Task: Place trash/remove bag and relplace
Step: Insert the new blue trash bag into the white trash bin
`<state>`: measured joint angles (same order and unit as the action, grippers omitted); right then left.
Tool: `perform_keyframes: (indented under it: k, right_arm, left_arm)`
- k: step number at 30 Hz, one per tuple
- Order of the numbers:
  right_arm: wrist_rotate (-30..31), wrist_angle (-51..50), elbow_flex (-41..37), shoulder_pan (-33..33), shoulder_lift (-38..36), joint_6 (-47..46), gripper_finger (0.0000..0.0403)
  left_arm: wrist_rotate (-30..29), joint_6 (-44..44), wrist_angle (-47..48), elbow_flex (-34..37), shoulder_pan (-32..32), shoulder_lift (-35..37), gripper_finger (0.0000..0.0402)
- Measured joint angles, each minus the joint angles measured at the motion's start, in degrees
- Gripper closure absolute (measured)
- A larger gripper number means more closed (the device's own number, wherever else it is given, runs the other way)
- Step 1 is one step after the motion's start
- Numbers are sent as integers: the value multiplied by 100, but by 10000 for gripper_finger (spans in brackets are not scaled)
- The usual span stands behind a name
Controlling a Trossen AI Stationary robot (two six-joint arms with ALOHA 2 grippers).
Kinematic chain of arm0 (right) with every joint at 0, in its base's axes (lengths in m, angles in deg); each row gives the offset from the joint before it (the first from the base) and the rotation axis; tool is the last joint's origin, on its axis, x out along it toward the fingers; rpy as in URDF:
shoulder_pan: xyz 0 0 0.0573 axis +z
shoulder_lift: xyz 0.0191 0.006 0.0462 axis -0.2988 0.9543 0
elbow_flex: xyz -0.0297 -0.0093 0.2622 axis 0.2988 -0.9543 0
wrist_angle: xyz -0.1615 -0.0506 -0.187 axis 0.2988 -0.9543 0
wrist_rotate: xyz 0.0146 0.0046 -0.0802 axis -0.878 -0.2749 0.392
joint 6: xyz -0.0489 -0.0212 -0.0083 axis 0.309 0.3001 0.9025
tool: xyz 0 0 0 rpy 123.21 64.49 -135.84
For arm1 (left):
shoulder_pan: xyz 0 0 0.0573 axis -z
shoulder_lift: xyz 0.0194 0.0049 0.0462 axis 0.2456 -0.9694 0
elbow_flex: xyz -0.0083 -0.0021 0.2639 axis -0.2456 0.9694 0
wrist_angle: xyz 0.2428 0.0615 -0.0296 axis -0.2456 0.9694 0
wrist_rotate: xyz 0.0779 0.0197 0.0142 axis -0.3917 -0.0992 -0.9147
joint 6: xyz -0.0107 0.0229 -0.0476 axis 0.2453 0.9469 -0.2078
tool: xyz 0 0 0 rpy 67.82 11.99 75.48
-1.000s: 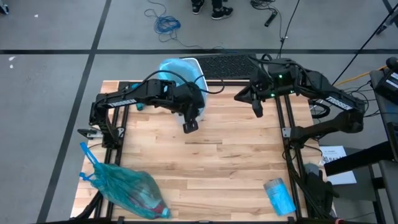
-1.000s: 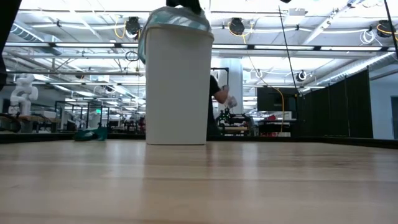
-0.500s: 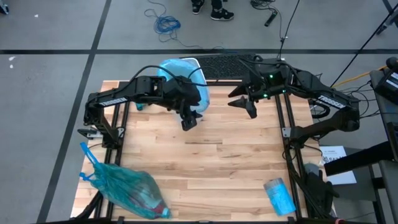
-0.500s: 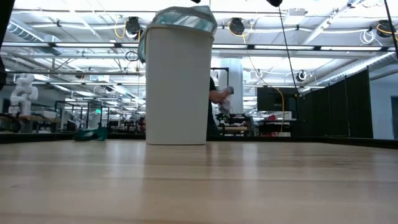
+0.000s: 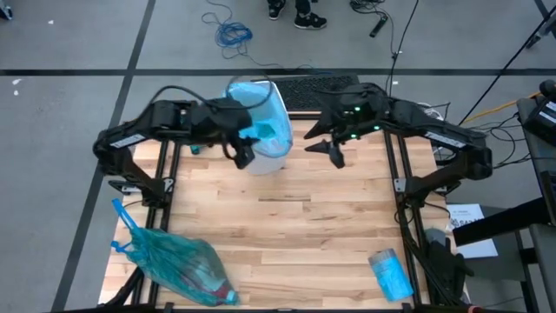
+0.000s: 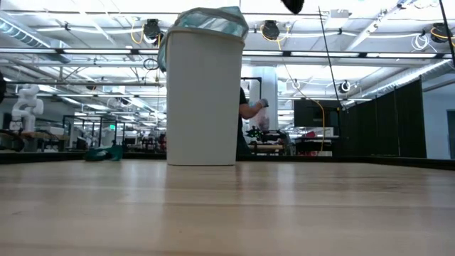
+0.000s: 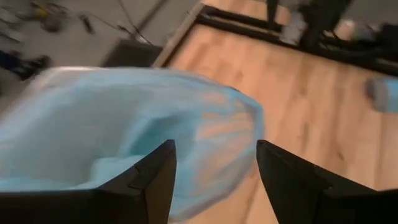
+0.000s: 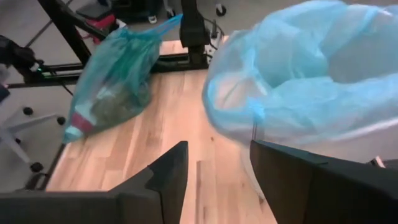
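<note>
A white bin (image 5: 265, 152) (image 6: 202, 92) stands at the table's far middle, with a pale blue bag (image 5: 261, 122) (image 8: 298, 74) lining it and folded over its rim (image 6: 206, 20). My left gripper (image 5: 243, 155) (image 7: 214, 180) hovers open above the bin's near left rim, with nothing between its fingers. My right gripper (image 5: 323, 153) (image 8: 214, 174) hangs open to the right of the bin, apart from it. A tied teal bag (image 5: 178, 268) (image 8: 115, 74) lies on its side at the near left corner, and the trash (image 8: 81, 118) shows through it.
A blue packet (image 5: 389, 274) lies at the near right corner. A dark mat (image 5: 321, 87) lies behind the bin, off the table's far edge. A person (image 6: 249, 114) stands in the room beyond. Bare wood stretches across the table's middle and near side (image 5: 295, 235).
Both grippers have opened. My left gripper has risen and drawn back toward the table's far left, off the bin's near rim. My right gripper has gone toward the table's left edge, nearer the bin. The blue bag stays folded over the bin's rim.
</note>
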<state>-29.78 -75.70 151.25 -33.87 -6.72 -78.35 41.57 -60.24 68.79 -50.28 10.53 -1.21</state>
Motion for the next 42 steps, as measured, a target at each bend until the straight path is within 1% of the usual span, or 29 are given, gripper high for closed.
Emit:
perform_keyframes:
  k: [4, 6, 8, 11, 15, 18, 21, 24, 33, 40, 42]
  right_arm:
    - [2, 475, 0, 0, 341, 181, 242]
    - [17, 565, 151, -2, 531, 306, 243]
    - [23, 551, 512, -37, 792, 499, 243]
    - [31, 184, 1318, -86, 1301, 827, 244]
    - [37, -633, 2448, -151, 2130, 1240, 244]
    - [24, -1221, 3099, -189, 2663, 1417, 244]
    - [-2, -1750, 3472, -259, 3019, 1589, 244]
    - [-227, -1998, 3580, -315, 3199, 1736, 244]
    - [-429, -2032, 3600, -330, 3418, 2032, 244]
    - [-371, -2131, 3598, -330, 3795, 2088, 245]
    - [-236, -2073, 3603, -328, 3835, 1974, 258]
  left_arm:
    - [-569, 297, 104, -1, -31, 238, 193]
    - [-684, 525, 144, -1, -77, 312, 195]
    - [-700, 737, 254, -1, -179, 330, 196]
    - [-700, 965, 539, 1, -373, 348, 197]
    - [-639, 1386, 702, 1, -533, 356, 197]
    - [-241, 1559, 703, 1, -642, 398, 197]
    - [13, 1561, 788, 1, -697, 516, 197]
    - [36, 1556, 924, 1, -723, 700, 197]
    - [41, 1506, 924, 1, -728, 1049, 197]
    - [41, 1521, 944, 1, -728, 1022, 197]
    - [41, 1517, 945, 1, -728, 1014, 197]
